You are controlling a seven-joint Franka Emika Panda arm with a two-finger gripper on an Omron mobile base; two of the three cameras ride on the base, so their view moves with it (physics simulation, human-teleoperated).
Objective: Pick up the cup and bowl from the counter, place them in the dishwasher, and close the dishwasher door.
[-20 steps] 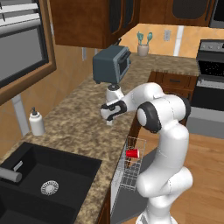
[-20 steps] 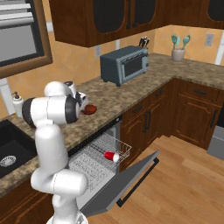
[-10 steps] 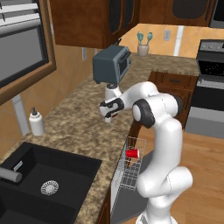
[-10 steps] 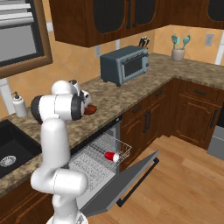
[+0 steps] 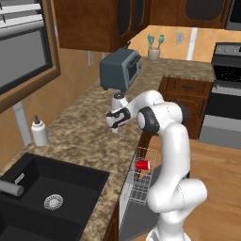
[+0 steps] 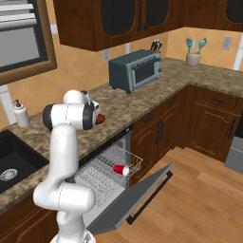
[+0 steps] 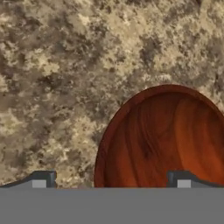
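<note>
The gripper [image 7: 111,179] hangs close over the tabletop [image 7: 57,78] with its jaws spread wide and nothing between them. In the hand view one fingertip stands over the inside of the bowl [image 7: 166,135] at about 5 o'clock, the other over bare granite at 7 o'clock, so the bowl's near rim lies between them. In the right base view the bowl [image 6: 100,118] peeks out from behind the arm's wrist, near the tabletop's front edge above the dishwasher [image 6: 102,178]. The cup [image 6: 120,169] already lies on its side in the rack, and the dishwasher door [image 6: 135,199] hangs open.

The likely risk is a poor rim pinch: if the gripper comes down off-line, a fingertip could land on the rim, tip the shallow bowl, or push it toward the tabletop's edge. A thin grip on the sloped wall may also slip during the carry.

No brand, label or readable writing shows on anything.
</note>
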